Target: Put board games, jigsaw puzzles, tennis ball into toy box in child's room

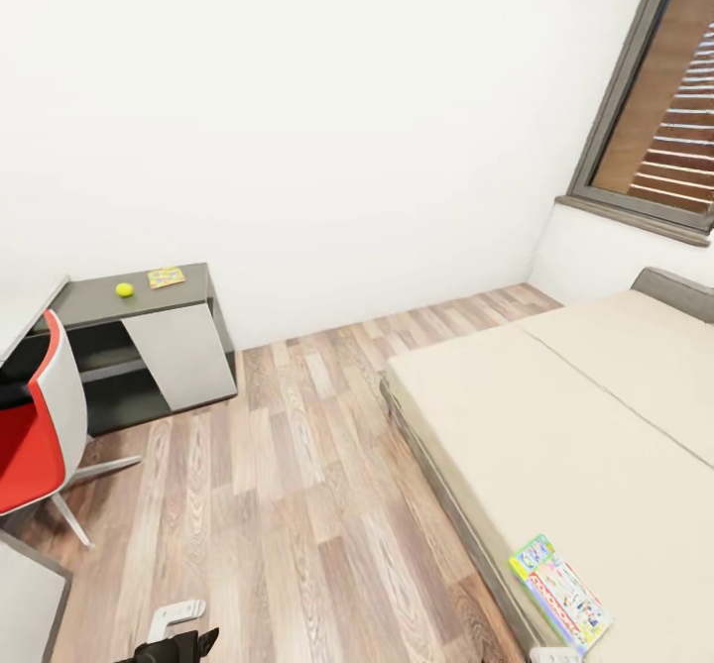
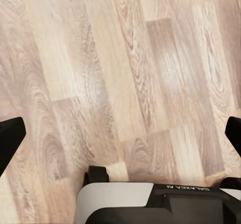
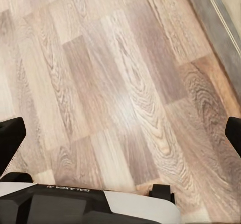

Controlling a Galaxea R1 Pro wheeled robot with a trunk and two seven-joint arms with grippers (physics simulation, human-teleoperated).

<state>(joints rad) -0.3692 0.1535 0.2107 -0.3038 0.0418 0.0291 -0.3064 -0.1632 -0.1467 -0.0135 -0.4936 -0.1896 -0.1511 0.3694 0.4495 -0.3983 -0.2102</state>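
One board game, a flat green-edged box with a busy lid, lies at the near corner of the beige bed. Across the room, the tennis ball and a jigsaw puzzle rest on the dark-grey cabinet section of the table. The toy box is out of view. My left gripper hangs open over bare wood floor, its black fingertips far apart. My right gripper is also open above the floor, beside the bed's grey frame.
A red and white chair stands at the left by the white desk top. Wood-plank floor lies between the cabinet and the bed. A window sits in the far right wall.
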